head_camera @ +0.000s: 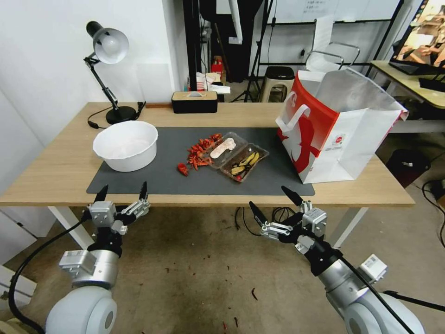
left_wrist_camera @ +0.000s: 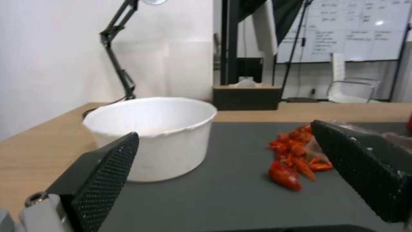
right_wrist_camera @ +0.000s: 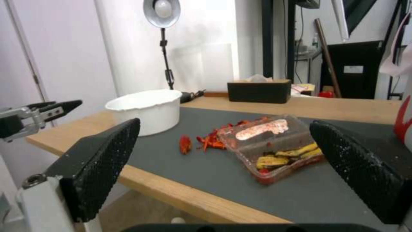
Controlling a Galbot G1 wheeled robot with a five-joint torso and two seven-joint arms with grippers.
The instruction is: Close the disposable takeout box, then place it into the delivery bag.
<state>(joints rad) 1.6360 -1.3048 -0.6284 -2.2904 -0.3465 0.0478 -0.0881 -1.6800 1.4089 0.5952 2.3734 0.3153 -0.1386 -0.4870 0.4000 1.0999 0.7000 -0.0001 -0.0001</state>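
While the disposable takeout box [head_camera: 239,157] lies open mid-counter on the grey mat [head_camera: 185,183], the delivery bag [head_camera: 340,134] stands toward the counter's right edge; our left hand [head_camera: 122,192] and right hand [head_camera: 273,204] hover before the near edge, spread wide, empty.

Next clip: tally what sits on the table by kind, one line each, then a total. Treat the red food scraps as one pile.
Takeout box, lid open: 1
Delivery bag: 1
White bowl: 1
Desk lamp: 1
Black tissue box: 1
Grey mat: 1
Red food pile: 1
Total: 7
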